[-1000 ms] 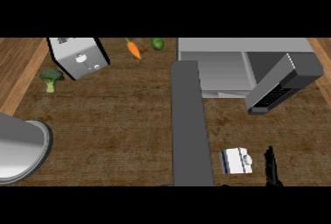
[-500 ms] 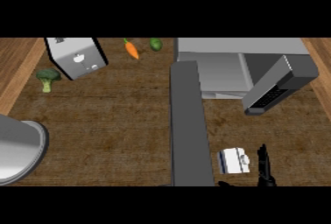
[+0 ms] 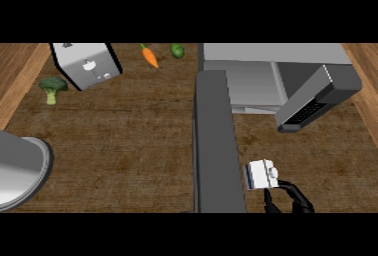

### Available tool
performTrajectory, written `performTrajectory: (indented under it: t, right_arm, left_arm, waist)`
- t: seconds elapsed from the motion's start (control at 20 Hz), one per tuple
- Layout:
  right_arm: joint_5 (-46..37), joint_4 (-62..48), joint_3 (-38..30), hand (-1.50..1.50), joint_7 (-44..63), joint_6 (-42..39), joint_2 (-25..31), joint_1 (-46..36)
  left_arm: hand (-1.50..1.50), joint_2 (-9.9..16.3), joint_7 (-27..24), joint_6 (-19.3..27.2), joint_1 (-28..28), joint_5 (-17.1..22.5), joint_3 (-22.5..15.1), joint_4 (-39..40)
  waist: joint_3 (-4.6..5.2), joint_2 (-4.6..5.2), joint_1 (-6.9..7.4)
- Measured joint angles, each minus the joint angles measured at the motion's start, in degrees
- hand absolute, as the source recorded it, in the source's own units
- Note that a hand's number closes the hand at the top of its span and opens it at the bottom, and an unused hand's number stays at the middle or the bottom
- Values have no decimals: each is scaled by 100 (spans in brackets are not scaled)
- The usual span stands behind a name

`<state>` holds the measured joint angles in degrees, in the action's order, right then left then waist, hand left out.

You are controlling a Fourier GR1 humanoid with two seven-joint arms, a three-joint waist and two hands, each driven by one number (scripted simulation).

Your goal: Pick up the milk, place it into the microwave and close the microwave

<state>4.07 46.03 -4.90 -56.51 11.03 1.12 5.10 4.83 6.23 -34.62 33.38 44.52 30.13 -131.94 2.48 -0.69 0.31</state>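
The microwave (image 3: 273, 75) stands open at the top right, door (image 3: 317, 100) swung out; toaster (image 3: 86, 64), broccoli (image 3: 52, 87) and carrot (image 3: 150, 56) lie far left; the milk (image 3: 261, 174) sits low on the counter; the right hand (image 3: 289, 196), nearer than before, curls beside it, touching.

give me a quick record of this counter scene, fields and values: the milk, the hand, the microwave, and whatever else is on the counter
milk: white carton, on the counter in front of the microwave
right hand: fingers curling round the carton's near side
left hand: not in view
microwave: door swung open
other items: toaster, broccoli, carrot, green vegetable
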Motion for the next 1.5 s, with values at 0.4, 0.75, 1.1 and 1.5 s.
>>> performTrajectory:
  t: [0.4, 0.75, 1.1, 1.5]
  right_arm:
    - [-43, -125, 27, 150, -149, -127, 83, -265]
    - [-107, -1235, -10, 150, -194, -703, 426, -1674]
    - [-282, -2249, -75, 150, -238, -958, 583, -2762]
    - [-378, -2833, -288, 150, -156, -713, 669, -3824]
  left_arm:
    - [-150, 92, 10, -83, 36, 155, 67, 17]
    - [-150, 77, 30, -168, 49, 242, 55, 17]
    - [-150, 125, 182, -106, 3, 383, 164, 27]
    - [-150, 220, 458, 35, -175, 628, 253, 10]
  waist:
    - [-56, 32, 23]
    - [-230, 89, 145]
    - [-256, 97, 124]
    - [-260, 108, 126]
